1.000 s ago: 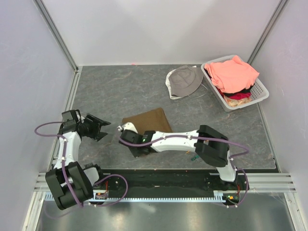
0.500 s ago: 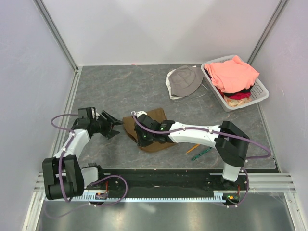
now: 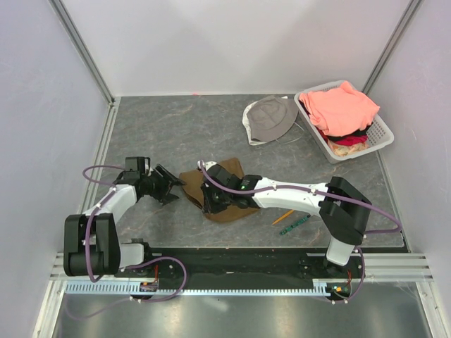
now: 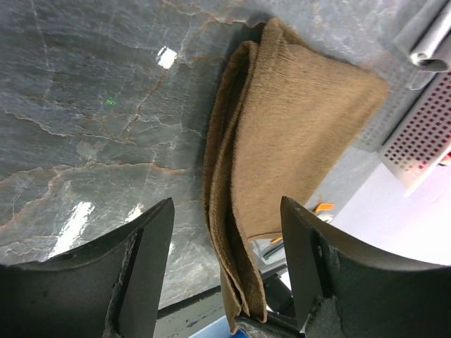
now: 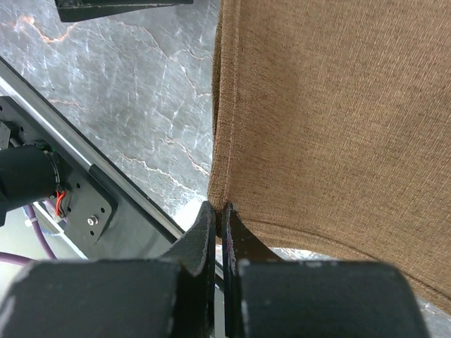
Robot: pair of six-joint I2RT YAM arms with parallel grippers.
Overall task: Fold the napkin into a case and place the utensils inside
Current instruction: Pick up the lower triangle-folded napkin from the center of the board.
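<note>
Top external view, starting at the left: what is the left end effector (image 3: 177,189) doing?

It lies low over the desk (image 3: 155,127) with its jaws spread wide, pointed at the napkin (image 3: 227,171). In the left wrist view the folded edge sits between the fingers (image 4: 148,267) with its layers showing, and nothing touches. I'd say it's lined up to take that edge.

And the napkin itself?

Mid-desk, folded into a thick brown packet, not yet a neat case. The right arm lies across it and hides its middle.

Why is the right end effector (image 5: 217,215) there?

Its jaws are pressed together, pinching a corner on the napkin's left side, as the right wrist view shows. Likely it anchors the fold so the layers don't slide.

Further right?

The fork (image 3: 282,217) and green utensil (image 3: 297,224) lie side by side near the front edge, just right of the napkin and outside it. They are probably parked within reach for loading. The hat (image 3: 270,118) and basket (image 3: 366,146) sit at the back right, close together.

How far along?

Folding, I judge; the utensils aren't in.
</note>
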